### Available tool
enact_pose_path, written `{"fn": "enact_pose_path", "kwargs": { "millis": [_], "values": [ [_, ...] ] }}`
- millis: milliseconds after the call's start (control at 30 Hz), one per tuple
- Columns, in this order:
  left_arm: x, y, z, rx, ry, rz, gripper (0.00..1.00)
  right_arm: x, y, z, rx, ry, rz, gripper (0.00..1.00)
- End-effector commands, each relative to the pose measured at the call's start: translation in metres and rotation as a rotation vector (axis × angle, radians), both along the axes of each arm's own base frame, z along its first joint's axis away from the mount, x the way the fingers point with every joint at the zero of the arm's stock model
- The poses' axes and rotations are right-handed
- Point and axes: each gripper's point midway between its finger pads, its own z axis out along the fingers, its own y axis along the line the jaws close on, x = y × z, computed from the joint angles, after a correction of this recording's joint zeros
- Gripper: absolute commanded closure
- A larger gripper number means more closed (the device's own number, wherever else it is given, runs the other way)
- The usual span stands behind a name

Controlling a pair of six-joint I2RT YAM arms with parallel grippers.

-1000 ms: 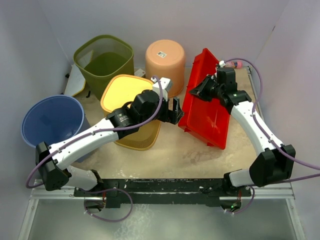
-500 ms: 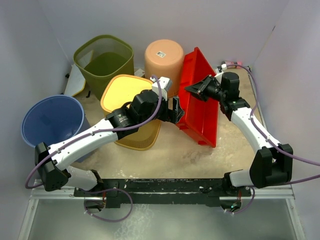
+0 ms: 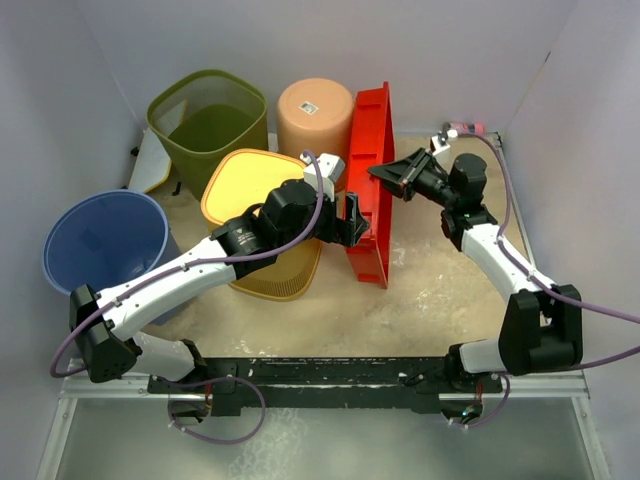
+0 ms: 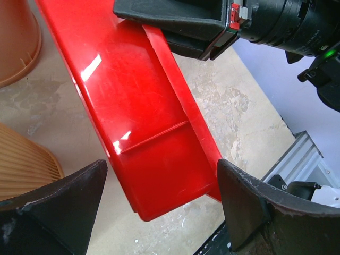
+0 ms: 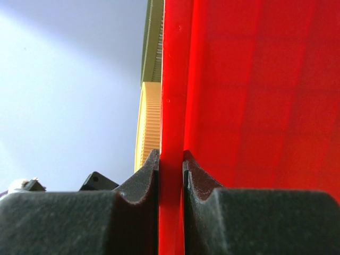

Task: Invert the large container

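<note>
Standing on its edge mid-table: red container (image 3: 368, 200), near vertical, just beside the peach bucket (image 3: 315, 115). Peach bucket and yellow basket (image 3: 250, 180) sit bottom-up; green bin (image 3: 210, 125) and blue bucket (image 3: 105, 240) sit mouth-up at left.

Right wrist view shows what the top view can't: right gripper (image 5: 171, 159) is clenched on the container's thin rim, both pads touching it. Top view only places it at the upper rim.

Left wrist view: left gripper (image 4: 159, 183) is spread wide, the container's glossy red side lying between its fingers (image 4: 58, 207), apart from both.
</note>
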Motion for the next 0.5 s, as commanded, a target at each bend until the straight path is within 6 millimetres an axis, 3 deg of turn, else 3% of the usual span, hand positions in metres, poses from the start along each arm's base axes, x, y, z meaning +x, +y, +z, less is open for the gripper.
{"fn": "enact_pose_path", "kwargs": {
  "millis": [0, 200, 467],
  "values": [
    [-0.001, 0.002, 0.024, -0.042, -0.065, -0.005, 0.19, -0.009, -0.023, -0.010, 0.004, -0.052, 0.009, 1.00],
    [-0.001, -0.001, 0.022, -0.037, -0.064, -0.016, 0.19, -0.019, -0.065, -0.051, 0.048, 0.047, -0.015, 1.00],
    [0.001, -0.003, 0.020, -0.030, -0.063, -0.018, 0.19, -0.032, -0.114, -0.086, 0.098, 0.143, -0.041, 0.95]
  ]
}}
